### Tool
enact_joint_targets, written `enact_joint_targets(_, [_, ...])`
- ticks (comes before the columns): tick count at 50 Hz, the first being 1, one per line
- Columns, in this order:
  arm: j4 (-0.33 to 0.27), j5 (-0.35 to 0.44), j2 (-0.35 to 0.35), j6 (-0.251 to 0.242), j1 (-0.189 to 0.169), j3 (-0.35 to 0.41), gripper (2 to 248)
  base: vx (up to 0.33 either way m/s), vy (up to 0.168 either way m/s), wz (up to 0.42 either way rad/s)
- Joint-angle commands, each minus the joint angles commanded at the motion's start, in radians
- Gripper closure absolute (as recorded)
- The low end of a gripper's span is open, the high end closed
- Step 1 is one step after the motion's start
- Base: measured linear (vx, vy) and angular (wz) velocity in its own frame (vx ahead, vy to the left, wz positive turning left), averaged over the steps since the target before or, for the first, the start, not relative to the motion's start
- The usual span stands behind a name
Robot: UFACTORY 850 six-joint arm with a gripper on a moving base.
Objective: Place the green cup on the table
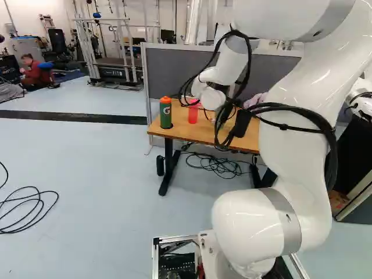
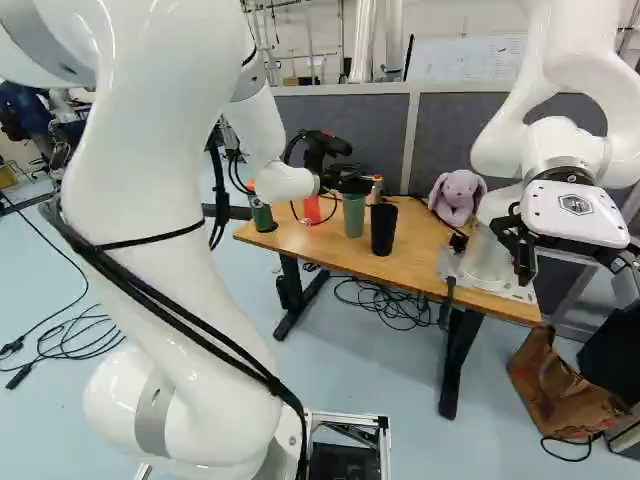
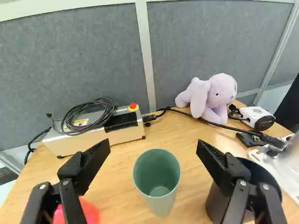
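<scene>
In the right base view, my gripper is just above the green cup, which stands upright on the wooden table. Seen from the wrist, the gripper has its fingers wide apart with nothing held. The open mouth of the green cup faces the camera, in the gap between the two fingers and touching neither. One finger reaches over a red cup, the other over a black cup.
A green bottle with an orange cap stands at the table's end. Behind the cups lie a control box with a coiled cable and a purple plush toy. Another robot stands at the table's other end. A grey partition backs the table.
</scene>
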Motion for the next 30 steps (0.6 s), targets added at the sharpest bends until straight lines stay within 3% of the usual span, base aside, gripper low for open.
enact_joint_targets(30, [-0.155, 0.000, 0.110, 0.055, 0.004, 0.146, 3, 0.000, 0.000, 0.000])
